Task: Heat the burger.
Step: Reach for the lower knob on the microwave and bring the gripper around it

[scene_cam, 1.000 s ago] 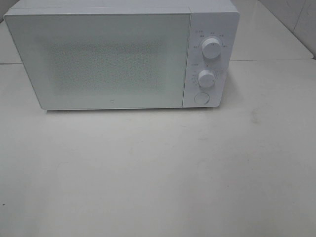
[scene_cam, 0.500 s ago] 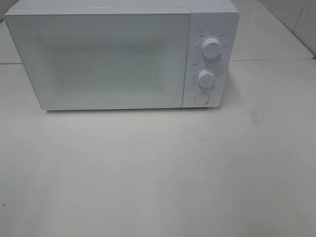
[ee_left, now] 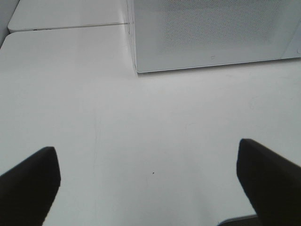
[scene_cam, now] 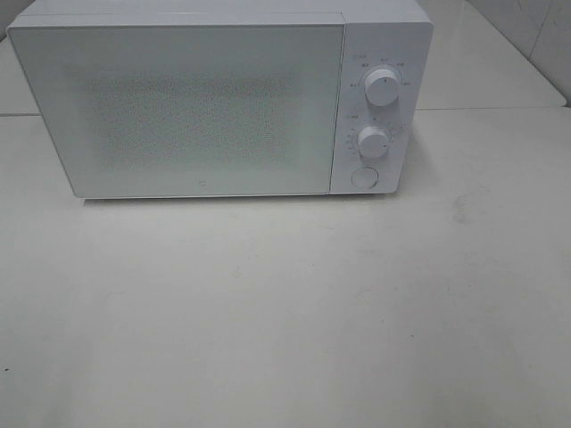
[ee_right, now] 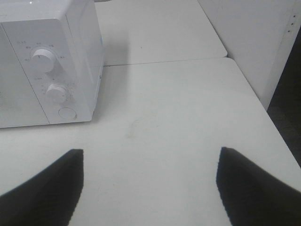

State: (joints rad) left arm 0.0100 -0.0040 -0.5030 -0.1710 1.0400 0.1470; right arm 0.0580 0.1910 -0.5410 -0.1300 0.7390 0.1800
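Microwave (scene_cam: 205, 107): white, at 12 o'clock on the white table (scene_cam: 285, 312) in the high view. Door (scene_cam: 178, 107) shut, flush with the front. The door panel is frosted with a fine dot pattern, and nothing can be made out behind it.

Control strip at 3 o'clock of the door: upper knob (scene_cam: 382, 87), lower knob (scene_cam: 373, 142) directly under it at 6 o'clock, round button (scene_cam: 363, 176) at the foot of the strip.

Burger: no view shows it, so its place cannot be told from these pictures.

Left claw (ee_left: 146, 147): wide. Its two dark fingers (ee_left: 28, 183) stand far apart, with only bare tabletop between them. Holding nothing. It faces the microwave's door from well back over the table.

Right claw (ee_right: 150, 150): wide, dark fingers (ee_right: 254, 183) far apart, bare tabletop between, holding nothing. Its camera shows the control end of the microwave, with both knobs and the button. The claw is well apart from them.

Neither claw shows in the high view.
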